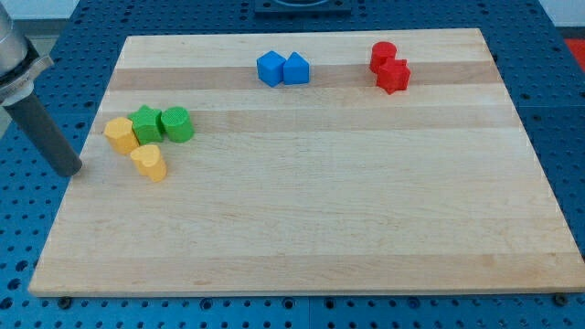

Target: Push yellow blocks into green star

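Near the bench's [302,238] left edge, two small, light, rigid yellow blocks, hexagonal [120,134] and heart-shaped [149,163], sit by the green star block [145,123], only the hexagonal one touching it; jawless, my tip [69,169] should push their outer faces.

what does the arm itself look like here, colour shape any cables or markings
Only my lower end shows at the view's left: a straight, smooth dark grey cylindrical rod, ending in my tip, flat and round. Above it sits a wider, lighter grey metallic collar, cut off by the frame's corner. No cables, labels or markings are visible on it.
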You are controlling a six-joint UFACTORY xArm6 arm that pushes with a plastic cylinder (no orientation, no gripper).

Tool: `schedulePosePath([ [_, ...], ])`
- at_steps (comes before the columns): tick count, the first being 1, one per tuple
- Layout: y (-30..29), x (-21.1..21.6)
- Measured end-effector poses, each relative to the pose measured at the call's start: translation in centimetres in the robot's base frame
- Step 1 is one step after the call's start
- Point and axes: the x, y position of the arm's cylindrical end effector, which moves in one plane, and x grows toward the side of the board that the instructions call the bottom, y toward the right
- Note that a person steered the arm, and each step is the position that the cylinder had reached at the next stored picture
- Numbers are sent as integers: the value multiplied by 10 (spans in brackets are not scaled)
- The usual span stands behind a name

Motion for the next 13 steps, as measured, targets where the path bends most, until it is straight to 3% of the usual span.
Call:
schedulePosePath([
  [2,0,-4],
  [5,35,27],
  [7,128,34],
  [8,147,16],
  [9,132,22],
  [10,80,14],
  [11,52,-9],
  [13,0,13],
])
